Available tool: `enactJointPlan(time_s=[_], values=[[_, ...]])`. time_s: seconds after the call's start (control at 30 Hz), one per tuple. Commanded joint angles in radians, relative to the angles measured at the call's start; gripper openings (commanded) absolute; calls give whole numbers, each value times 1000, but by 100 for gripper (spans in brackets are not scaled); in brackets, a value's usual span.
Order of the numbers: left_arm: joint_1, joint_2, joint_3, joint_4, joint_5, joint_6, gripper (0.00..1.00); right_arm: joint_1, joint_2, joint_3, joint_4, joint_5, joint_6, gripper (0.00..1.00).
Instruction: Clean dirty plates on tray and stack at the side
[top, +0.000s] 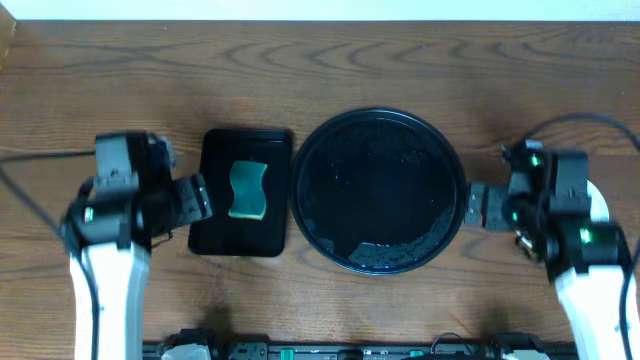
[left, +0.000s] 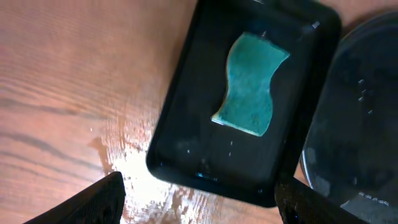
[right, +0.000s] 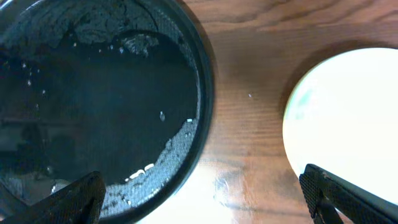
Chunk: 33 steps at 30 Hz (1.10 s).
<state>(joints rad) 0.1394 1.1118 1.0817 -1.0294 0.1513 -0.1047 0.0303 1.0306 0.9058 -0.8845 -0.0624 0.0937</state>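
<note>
Left pincer (top: 203, 198): released, empty, beside small rectangular black tray (left: 177, 106) holding teal wavy sponge (left: 252, 84).
Right pincer (top: 472, 206): released, empty, over gap between large round glossy black tray (right: 204, 93) and pale round plate (right: 348, 124).
Plate: on wooden tabletop (top: 330, 70), right of round tray, not touching it; number stacked unclear.
Step, judged: withdrawal; lift straight up, avoid brushing plate rim.

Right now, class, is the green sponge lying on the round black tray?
No, the sponge lies in the small rectangular tray, beside the round tray.

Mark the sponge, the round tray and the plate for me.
sponge (top: 248, 190): overhead view, its middle.
round tray (top: 380, 170): overhead view, its bare floor.
plate (right: 348, 112): right wrist view, its bright face.
</note>
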Motion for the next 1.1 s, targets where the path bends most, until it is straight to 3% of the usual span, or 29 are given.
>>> enactJointPlan(time_s=[0.0, 0.27, 1.07], values=[[0, -131, -67, 39, 2, 11, 78, 9, -122, -56, -9, 13, -9, 99], [0, -312, -185, 100, 2, 6, 79, 9, -222, -68, -94, 5, -9, 99], [0, -209, -193, 97, 2, -8, 79, 9, -213, -68, -100, 5, -9, 99]])
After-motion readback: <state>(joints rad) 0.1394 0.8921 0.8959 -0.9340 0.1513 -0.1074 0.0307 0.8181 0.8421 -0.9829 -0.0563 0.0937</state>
